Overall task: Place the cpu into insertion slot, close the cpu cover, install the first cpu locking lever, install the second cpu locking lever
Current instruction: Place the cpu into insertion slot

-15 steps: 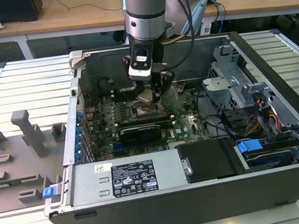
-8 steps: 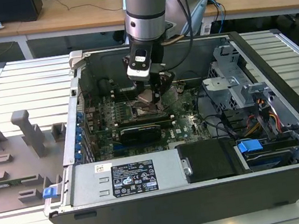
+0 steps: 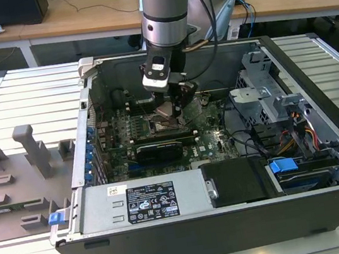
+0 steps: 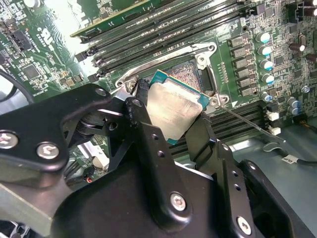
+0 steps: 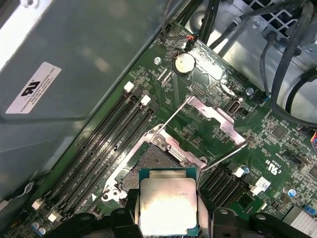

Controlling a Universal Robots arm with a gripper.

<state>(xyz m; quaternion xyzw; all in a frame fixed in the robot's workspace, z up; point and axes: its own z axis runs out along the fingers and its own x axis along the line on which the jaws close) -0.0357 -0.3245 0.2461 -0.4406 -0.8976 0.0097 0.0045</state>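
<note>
Arm is down inside the open pc case (image 3: 325, 142) in the exterior view, gripper (image 3: 175, 100) over the green motherboard (image 3: 216, 139), roughly mid-board. Gripper is pinching the cpu (image 4: 178, 106) by two opposite edges: one black finger (image 4: 143, 119) on one side, the other on the opposite side, silvery top face up and fully visible between them. Same grip in the first wrist view, cpu (image 5: 167, 203) clamped between the two finger bodies. The cpu is not seated. The insertion slot (image 5: 154, 161) is uncovered, its dark contact field exposed, and the chip overlaps only the slot's near edge; it looks slightly tilted against the socket frame in the second wrist view, and I can't tell how high it sits above it. The slot (image 4: 190, 74) lies just beyond the chip's far corner. The cpu cover (image 5: 218, 119) is swung open off the slot, bare green board visible through its square window. One thin locking lever (image 4: 250, 123) lies unlatched, running out from the socket corner. Memory slots (image 5: 109, 144) run alongside the socket, and a coin cell (image 5: 184, 63) sits further out past the open cover. In the exterior view the power supply (image 3: 142, 201) sits along the near wall of the case, and a grey fixture tray (image 3: 18, 181) rests on the table at the exterior view's left, well apart from the case.
</note>
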